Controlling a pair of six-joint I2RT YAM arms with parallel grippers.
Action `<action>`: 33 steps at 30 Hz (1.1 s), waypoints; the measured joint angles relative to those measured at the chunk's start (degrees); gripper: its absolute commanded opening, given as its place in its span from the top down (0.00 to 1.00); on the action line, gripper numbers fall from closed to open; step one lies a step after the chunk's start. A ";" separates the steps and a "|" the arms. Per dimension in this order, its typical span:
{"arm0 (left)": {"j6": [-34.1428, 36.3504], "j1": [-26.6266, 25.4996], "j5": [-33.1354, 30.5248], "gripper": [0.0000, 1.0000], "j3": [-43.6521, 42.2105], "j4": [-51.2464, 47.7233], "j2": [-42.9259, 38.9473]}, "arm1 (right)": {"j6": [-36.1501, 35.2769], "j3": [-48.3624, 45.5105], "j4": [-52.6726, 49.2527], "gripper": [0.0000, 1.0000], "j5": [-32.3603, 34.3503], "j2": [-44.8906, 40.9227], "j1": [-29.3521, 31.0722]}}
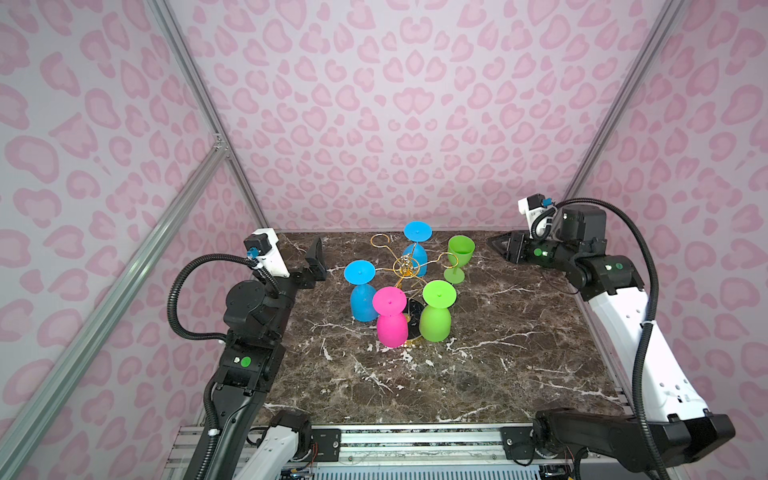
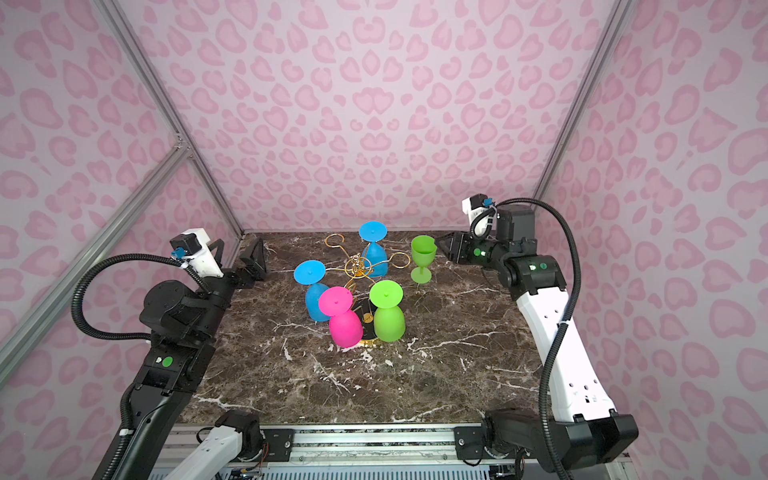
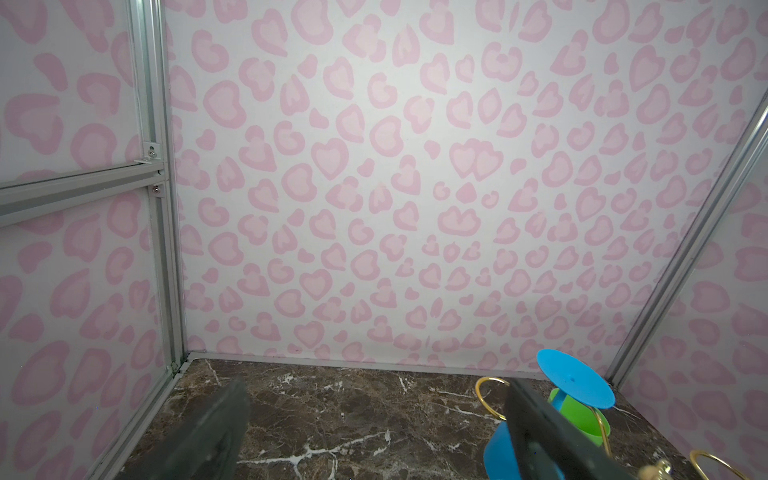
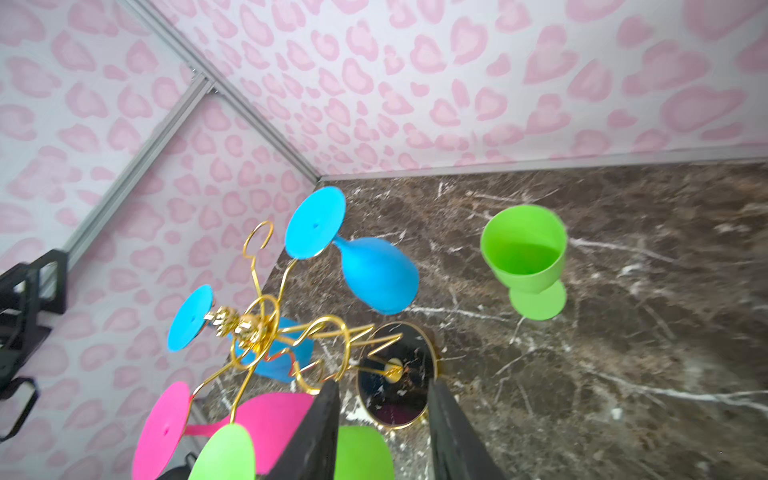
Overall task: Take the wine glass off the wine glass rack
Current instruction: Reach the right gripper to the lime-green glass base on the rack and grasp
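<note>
One green glass [image 1: 460, 252] stands on the desk [image 1: 519, 353], off the gold rack [image 1: 405, 266]. Four other glasses [image 1: 390, 322] hang on it. The left fingers [image 3: 540, 432] are wide, the right fingers [image 4: 320, 432] partly apart, both empty.

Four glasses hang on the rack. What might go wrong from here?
The pink glass and hanging green glass hang close together; reaching for either might knock the other. The wine glass rack is thin wire; a sideways pull could tip it. The upright green glass stands between the right gripper and the rack and could get bumped.
</note>
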 measured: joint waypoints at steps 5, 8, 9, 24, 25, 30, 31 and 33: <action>-0.55 0.00 -0.22 0.03 -0.81 -0.02 -0.55 | 8.55 -11.82 6.80 0.58 -5.11 -5.33 4.85; -0.87 0.00 -0.46 0.03 -0.85 0.07 -0.76 | 13.03 -15.28 11.10 0.58 -6.95 -6.80 6.82; -0.92 0.00 -0.44 0.03 -0.85 0.07 -0.79 | 14.32 -16.02 12.48 0.58 -7.28 -7.10 7.04; -1.46 0.00 -0.42 0.03 -1.01 0.24 -1.36 | 27.87 -24.22 23.43 0.61 -11.52 -9.51 9.86; -1.46 0.00 -0.42 0.03 -1.05 0.24 -1.36 | 28.04 -24.41 23.52 0.61 -11.50 -9.51 10.21; -1.46 0.00 -0.39 0.03 -1.14 0.28 -1.11 | 29.16 -24.94 23.67 0.63 -11.52 -9.62 11.78; -1.46 0.00 -0.39 0.03 -1.14 0.26 -1.09 | 29.35 -24.96 23.74 0.63 -11.52 -9.64 12.04; -1.46 0.00 -0.39 0.03 -1.14 0.26 -1.11 | 29.57 -25.09 24.06 0.65 -11.47 -9.66 12.59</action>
